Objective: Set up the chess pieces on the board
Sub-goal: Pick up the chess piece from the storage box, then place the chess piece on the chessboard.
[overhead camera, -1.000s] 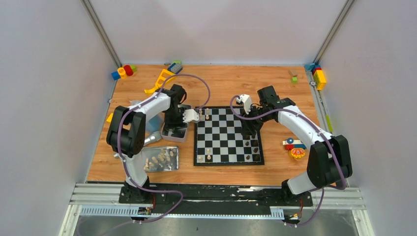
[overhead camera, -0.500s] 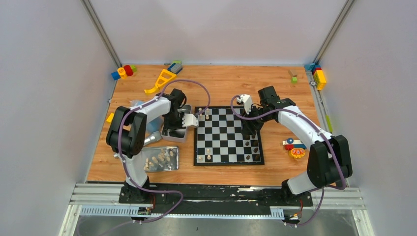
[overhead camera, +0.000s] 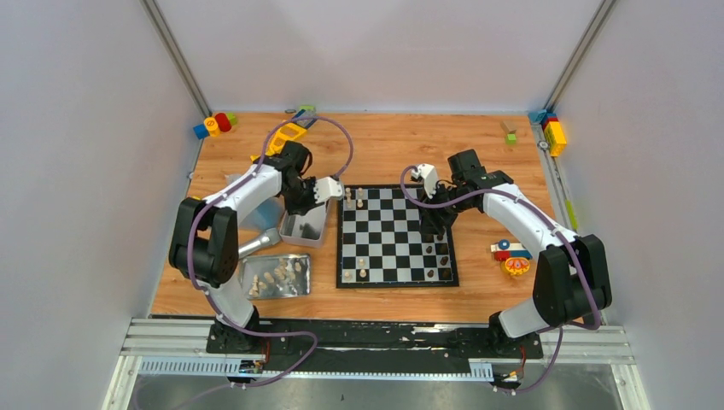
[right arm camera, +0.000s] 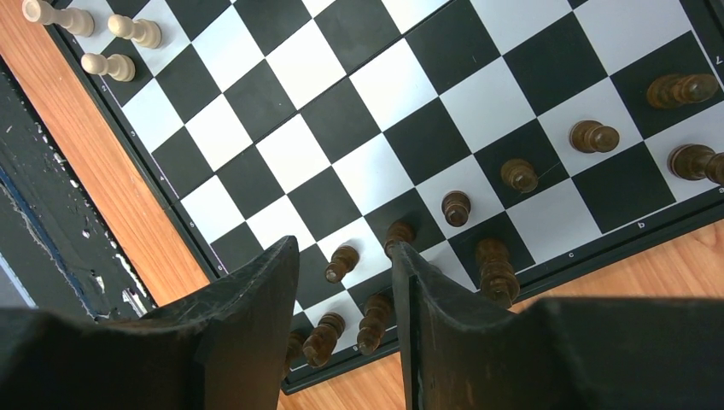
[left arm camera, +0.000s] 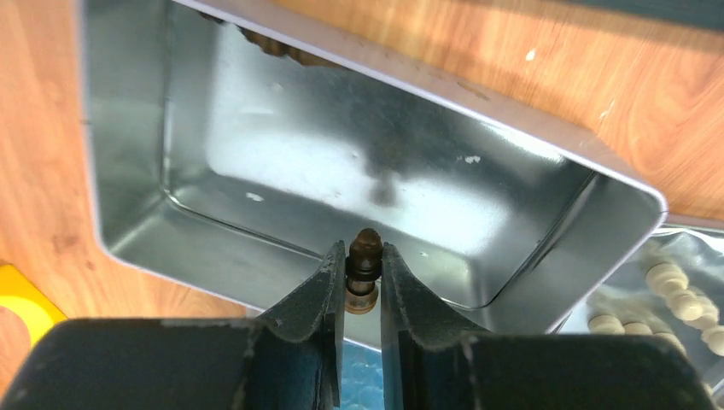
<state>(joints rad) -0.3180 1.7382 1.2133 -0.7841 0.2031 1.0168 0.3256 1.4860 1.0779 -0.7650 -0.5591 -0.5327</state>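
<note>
On the table (overhead camera: 401, 145), left of the board (overhead camera: 394, 235) near its front corner, a flat tray (overhead camera: 248, 287) of loose cream pieces (overhead camera: 277, 275) is seen. Just beside the board's left edge a deep metal tin (left arm camera: 256, 128) is set, and over it a dark brown piece (left arm camera: 368, 246) is clamped by the left gripper (left arm camera: 363, 260). Along that left edge, cream pieces (overhead camera: 359, 198) are stood toward both corners. Toward the board's right edge, dark pieces (right arm camera: 589, 135) are gathered. Over that group the right gripper (right arm camera: 343, 248) is held with jaws parted and nothing grasped. Dark pawns are seen on the board below the gap.
</note>
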